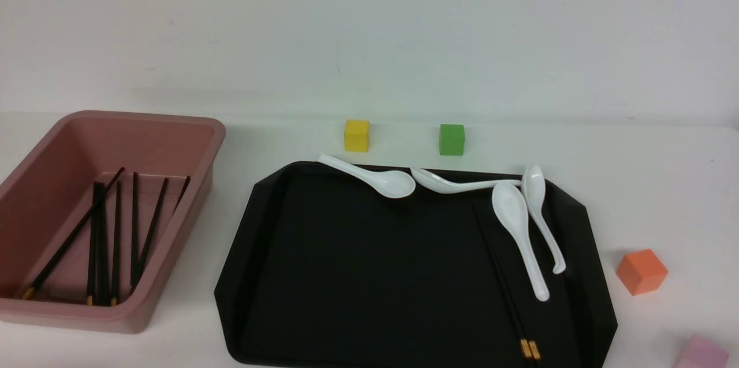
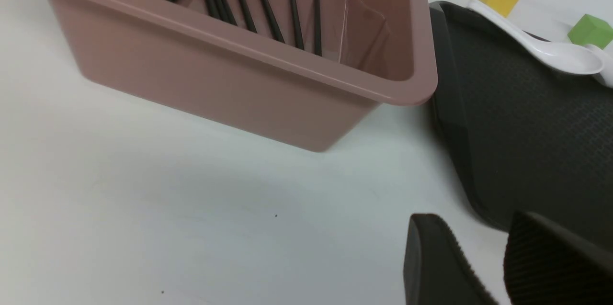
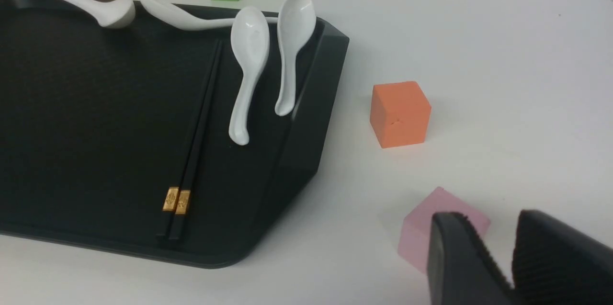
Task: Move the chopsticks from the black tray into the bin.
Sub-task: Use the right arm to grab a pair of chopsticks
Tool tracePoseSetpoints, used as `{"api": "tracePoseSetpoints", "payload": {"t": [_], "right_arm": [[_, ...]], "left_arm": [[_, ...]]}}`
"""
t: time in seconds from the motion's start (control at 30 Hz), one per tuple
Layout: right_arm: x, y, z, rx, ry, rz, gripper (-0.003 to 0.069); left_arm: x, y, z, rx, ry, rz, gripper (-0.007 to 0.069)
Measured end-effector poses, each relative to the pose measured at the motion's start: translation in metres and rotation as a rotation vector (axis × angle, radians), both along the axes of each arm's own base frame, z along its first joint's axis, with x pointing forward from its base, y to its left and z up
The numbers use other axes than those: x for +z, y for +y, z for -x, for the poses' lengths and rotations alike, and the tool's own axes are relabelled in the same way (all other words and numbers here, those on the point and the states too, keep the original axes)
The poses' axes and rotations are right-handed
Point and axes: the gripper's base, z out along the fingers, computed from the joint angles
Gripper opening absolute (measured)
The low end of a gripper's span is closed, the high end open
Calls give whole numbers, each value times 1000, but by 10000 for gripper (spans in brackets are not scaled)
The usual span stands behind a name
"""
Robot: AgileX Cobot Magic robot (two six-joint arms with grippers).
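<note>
With the glossy black plastic tray (image 1: pixel 358 275) as the clock's centre and twelve pointing away from the robot, the pair of long, thin black chopsticks with gold bands (image 3: pixel 191 152) lies inside the tray, towards three to four o'clock. The two sticks run close side by side, their banded ends nearest the robot.

The dusty-pink rectangular plastic bin (image 1: pixel 138 316) stands on the white table (image 1: pixel 196 322) at nine o'clock, apart from the tray. Several thin black sticks (image 1: pixel 134 223) lie in it, one slanting across others.

Around the tray's far side are four glossy white plastic spoons: one at eleven (image 1: pixel 387 182), its handle over the rim; one at one o'clock (image 1: pixel 444 184); and two at two o'clock, the inner one (image 1: pixel 514 212) and the outer one (image 1: pixel 536 189).

Beyond the tray, a yellow block (image 1: pixel 357 136) sits between eleven and twelve and a green block (image 1: pixel 451 140) between twelve and one. An orange block (image 1: pixel 641 271) sits at three, a pink block (image 1: pixel 701 353) near four.

The left gripper (image 2: pixel 471 219) is released, fingers parted with nothing held. The right gripper (image 3: pixel 491 216) is likewise released and empty, its fingers near the pink block in the right wrist view.
</note>
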Motion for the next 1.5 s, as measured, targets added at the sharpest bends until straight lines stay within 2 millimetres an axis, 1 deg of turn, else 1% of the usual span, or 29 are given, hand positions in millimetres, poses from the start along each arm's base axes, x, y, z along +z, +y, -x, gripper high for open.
{"api": "tracePoseSetpoints", "payload": {"t": [0.47, 0.53, 0.6, 0.63, 0.73, 0.8, 0.9, 1.13, 1.2, 1.23, 1.3, 1.37, 1.4, 1.43, 1.47, 1.5], "right_arm": [[0, 0, 0, 0, 0, 2, 224], [0, 0, 0, -2, -4, -18, 226], [2, 2, 0, -9, -9, -119, 229], [2, 2, 0, -10, -11, -125, 229], [6, 8, -1, -35, -25, -480, 236], [9, 9, -2, -44, -38, -613, 236], [12, 10, -2, -49, -43, -731, 236], [13, 13, -1, -44, -12, -861, 236], [24, 16, 1, -9, -9, -861, 236], [27, 16, 2, -4, -14, -856, 236], [58, 16, 5, 38, -96, -782, 235], [83, 15, 4, 51, -120, -702, 212], [96, 16, 0, 55, -97, -641, 185], [102, 16, -2, 55, -74, -611, 168], [110, 17, -8, 52, -19, -557, 136], [117, 19, -18, 47, 90, -487, 95]], "left_arm": [[0, 0, 0, 0, 0, 0, 238], [0, 0, 0, 0, 0, 0, 238], [0, 0, 0, 0, 0, 0, 238], [0, 0, 0, 0, 0, 0, 238], [0, 0, 0, 0, 0, 0, 238], [0, 0, 0, 0, 0, 0, 238], [0, 0, 0, 0, 0, 0, 238], [0, 0, 0, 0, 0, 0, 238], [0, 0, 0, 0, 0, 0, 238], [0, 0, 0, 0, 0, 0, 238], [0, 0, 0, 0, 0, 0, 238], [0, 0, 0, 0, 0, 0, 238], [0, 0, 0, 0, 0, 0, 238], [0, 0, 0, 0, 0, 0, 238], [0, 0, 0, 0, 0, 0, 238], [0, 0, 0, 0, 0, 0, 238]]}}
